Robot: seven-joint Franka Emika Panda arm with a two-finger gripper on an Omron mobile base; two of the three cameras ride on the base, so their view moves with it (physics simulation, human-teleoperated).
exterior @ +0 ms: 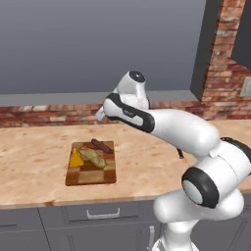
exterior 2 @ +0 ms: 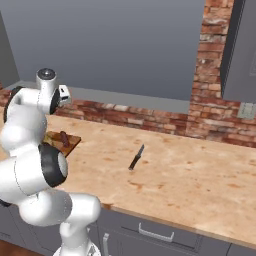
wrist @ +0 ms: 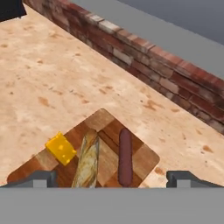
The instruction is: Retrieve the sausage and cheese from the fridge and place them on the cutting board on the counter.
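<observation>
You are looking at a kitchen. A long light tan wood-grain counter [exterior: 44,162] runs over grey cabinets with silver handles [exterior: 103,213], backed by a low red brick wall [exterior 2: 150,117] below a plain grey wall. A small checkered brown wooden cutting board [exterior: 105,174] carries food, and a dark knife [exterior 2: 136,157] lies on the worktop. The pale plate on the brick at right is probably a wall socket [exterior 2: 247,110].

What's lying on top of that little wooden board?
On the cutting board lie the cheese, a pale loaf and the sausage. The wood under them is only partly covered.
</observation>
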